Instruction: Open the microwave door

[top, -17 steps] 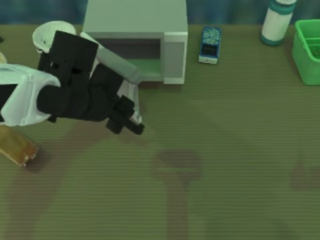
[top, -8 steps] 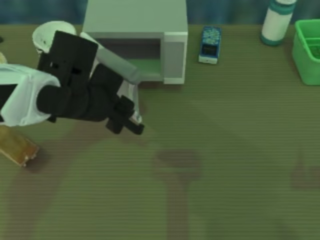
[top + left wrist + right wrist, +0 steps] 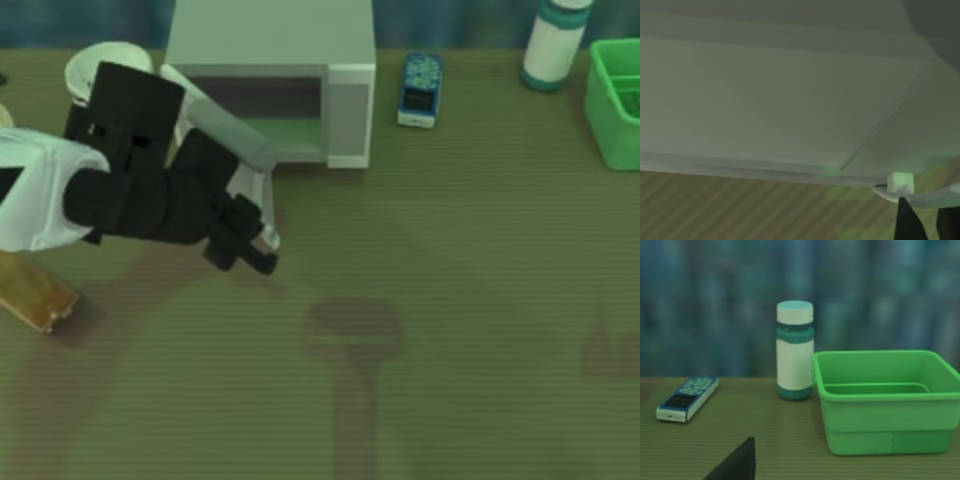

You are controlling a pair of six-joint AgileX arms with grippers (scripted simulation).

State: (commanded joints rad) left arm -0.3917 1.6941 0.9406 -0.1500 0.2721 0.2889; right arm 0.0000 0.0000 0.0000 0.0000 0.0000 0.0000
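Observation:
The grey-white microwave stands at the back of the table, left of centre, its cavity exposed. The microwave door is swung out toward the front left. My left gripper is at the door's free edge, shut on the slim handle. In the left wrist view the door panel fills the picture, and my dark fingers sit at the pale handle. My right arm is outside the top view; only one dark fingertip shows in its wrist view.
A blue remote lies right of the microwave. Further right are a white-and-teal bottle and a green bin. A white bowl sits behind my left arm, and a wooden block lies at the left edge.
My left gripper has shifted slightly left with the handle, and the door has swung a little wider.

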